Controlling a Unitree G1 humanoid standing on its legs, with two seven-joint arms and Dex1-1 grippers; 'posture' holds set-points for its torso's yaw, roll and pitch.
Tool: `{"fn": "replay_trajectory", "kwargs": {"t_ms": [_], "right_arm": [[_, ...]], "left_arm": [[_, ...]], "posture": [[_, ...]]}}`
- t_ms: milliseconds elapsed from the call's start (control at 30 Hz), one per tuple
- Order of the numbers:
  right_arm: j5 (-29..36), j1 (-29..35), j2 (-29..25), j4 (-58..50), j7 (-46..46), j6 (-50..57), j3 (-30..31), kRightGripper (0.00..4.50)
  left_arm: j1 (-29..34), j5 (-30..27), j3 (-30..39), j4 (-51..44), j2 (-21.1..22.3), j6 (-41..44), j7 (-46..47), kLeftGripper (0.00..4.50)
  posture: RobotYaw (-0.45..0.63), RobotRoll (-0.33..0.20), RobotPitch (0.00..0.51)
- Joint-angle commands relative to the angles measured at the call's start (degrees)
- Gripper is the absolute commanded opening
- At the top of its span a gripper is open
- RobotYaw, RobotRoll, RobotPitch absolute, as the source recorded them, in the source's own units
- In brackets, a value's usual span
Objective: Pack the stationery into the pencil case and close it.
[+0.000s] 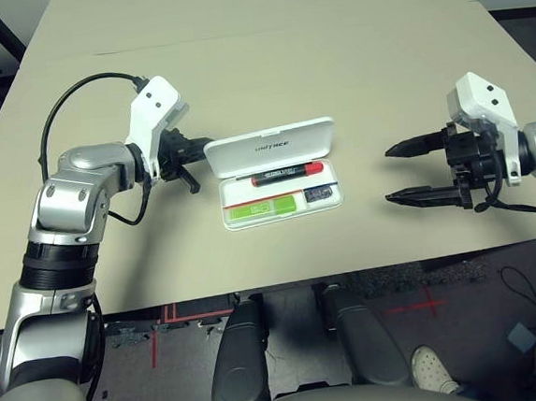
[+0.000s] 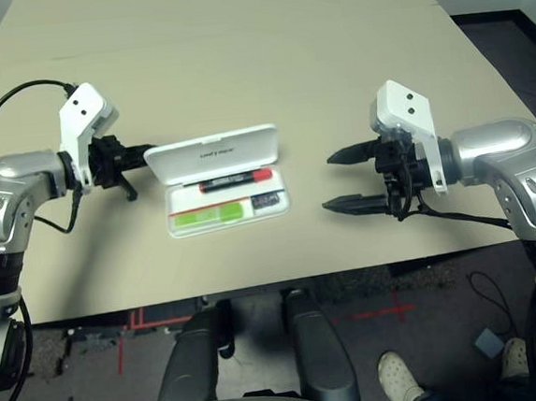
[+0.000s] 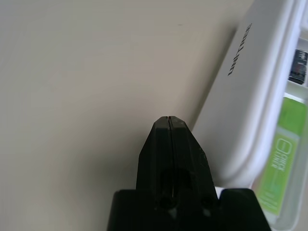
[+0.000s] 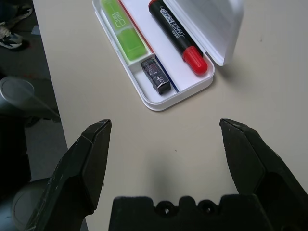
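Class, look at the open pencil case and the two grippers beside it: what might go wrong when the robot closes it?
The lid leans up with the shut left gripper right by its outer face, so a push near that corner might slide the whole case instead of folding the lid. The marker lies right along the hinge side and may get pinched if it rolls. The open right gripper is not bracing the case, so it could skid.
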Motion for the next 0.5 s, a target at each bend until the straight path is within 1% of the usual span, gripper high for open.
{"fn": "replay_trajectory", "kwargs": {"t_ms": [33, 233, 500], "right_arm": [[-0.80, -0.81, -0.61, 0.73, 0.62, -0.88, 1.54, 4.50], [-1.50, -1.51, -0.49, 1.60, 0.62, -1.64, 2.57, 4.50], [-2.14, -1.59, -0.41, 1.86, 0.93, -2.21, 3.16, 4.50]], "left_arm": [[2.41, -1.61, -1.93, -4.65, 1.37, 0.57, -2.72, 0.05], [5.42, -1.66, -3.76, -9.03, 2.59, 0.05, -4.42, 0.05], [7.43, -0.55, -6.36, -10.47, 1.68, -0.85, -3.29, 0.05]], "posture": [[-0.02, 0.000, 0.235], [-0.02, 0.000, 0.235], [-0.02, 0.000, 0.232]]}}
